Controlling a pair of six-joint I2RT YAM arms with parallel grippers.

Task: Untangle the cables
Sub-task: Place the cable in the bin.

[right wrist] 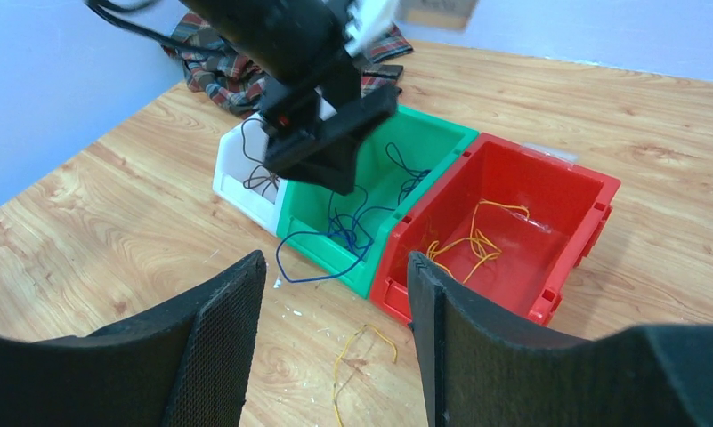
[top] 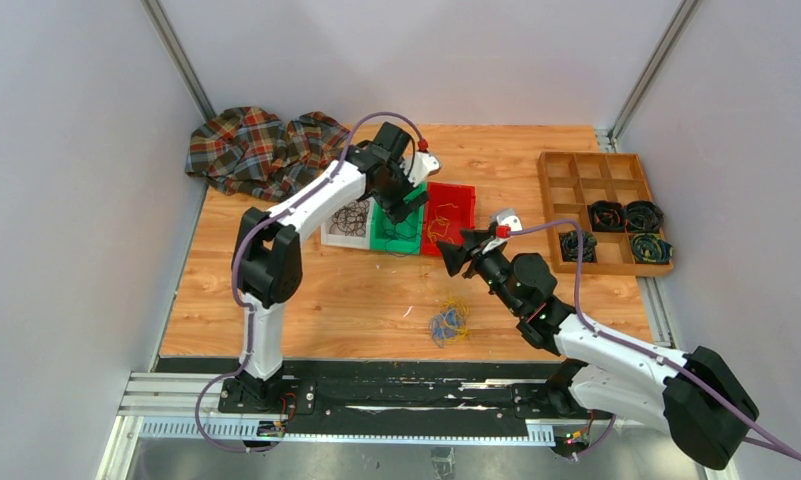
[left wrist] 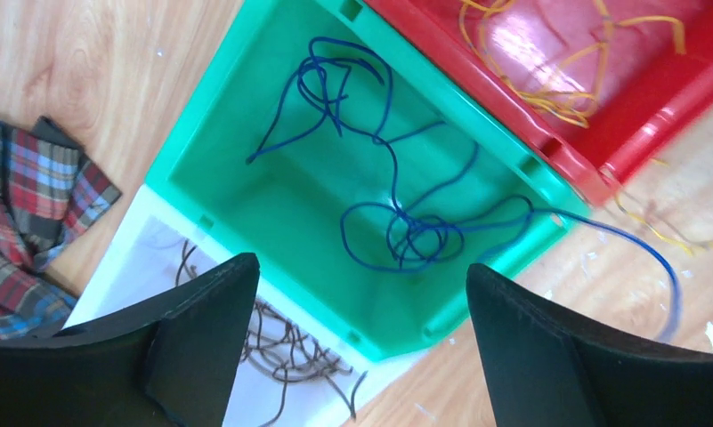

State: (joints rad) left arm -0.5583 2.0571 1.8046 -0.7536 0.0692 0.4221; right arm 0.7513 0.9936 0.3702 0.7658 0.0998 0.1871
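both jaws gaped empty, the left gripper [left wrist: 361, 276] above the green bin [left wrist: 246, 107], the right gripper [right wrist: 335, 262] near it, the cables [top: 448, 322] before it, where a passing finger might drag out the blue wire [left wrist: 406, 236] trailing over its rim.

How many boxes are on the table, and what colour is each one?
White plastic bin: 1
Green plastic bin: 1
Red plastic bin: 1
Wooden tray with compartments: 1
Total: 4
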